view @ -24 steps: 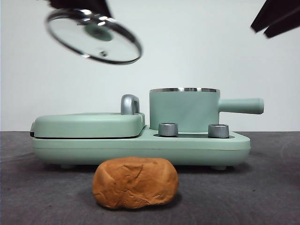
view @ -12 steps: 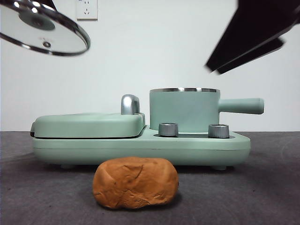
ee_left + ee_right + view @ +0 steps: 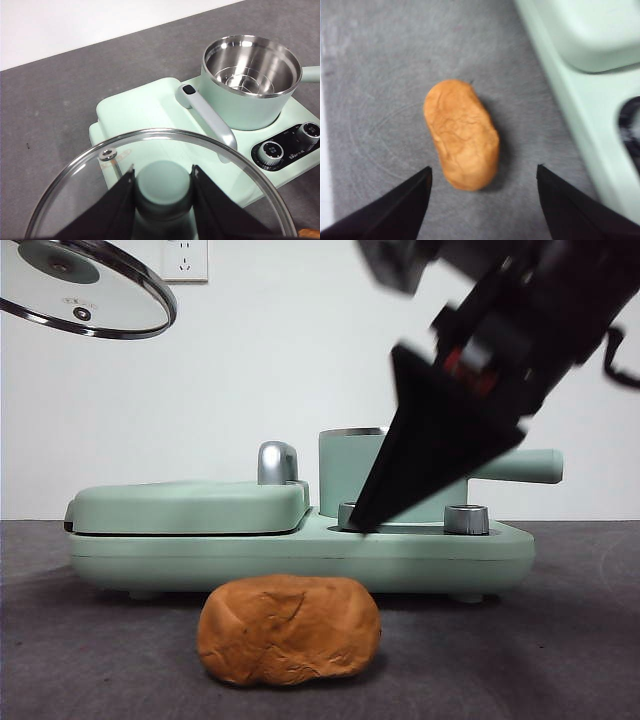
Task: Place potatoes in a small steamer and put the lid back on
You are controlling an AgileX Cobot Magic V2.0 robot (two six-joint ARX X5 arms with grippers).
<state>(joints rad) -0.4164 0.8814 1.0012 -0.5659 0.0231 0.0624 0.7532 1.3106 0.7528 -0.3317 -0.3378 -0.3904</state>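
Holding the round clear glass lid with steel rim (image 3: 85,290) high in the upper left of the front view, tilted and well clear of the appliance, presumably to be keeping the pot mouth free. Pinching its small mint-green knob (image 3: 164,187) between the two black jaws of the left end effector (image 3: 164,192), as shown low in the left wrist view.

Sitting along the middle of the front view: the flat mint-green griddle with chrome handle (image 3: 190,505) at left of centre, sharing one green base (image 3: 300,560) with the mint-green cylindrical steamer pot with steel rim (image 3: 350,475) at right of centre. Showing a bare, unfilled steel interior in the upper right of the left wrist view (image 3: 251,65), so waiting for loading.

Lying on the grey desk (image 3: 100,660) at lower centre, just in front of the base and apart from it: the large orange-brown lumpy potato (image 3: 289,629), not yet touched.

Reaching down from the upper right of the front view: the right end effector (image 3: 430,455), dark and blurred, partly hiding the pot. Spreading its jaws wide in the right wrist view (image 3: 482,200), with the potato (image 3: 461,134) framed between and beyond the tips, seemingly lining up to straddle it for a grasp.
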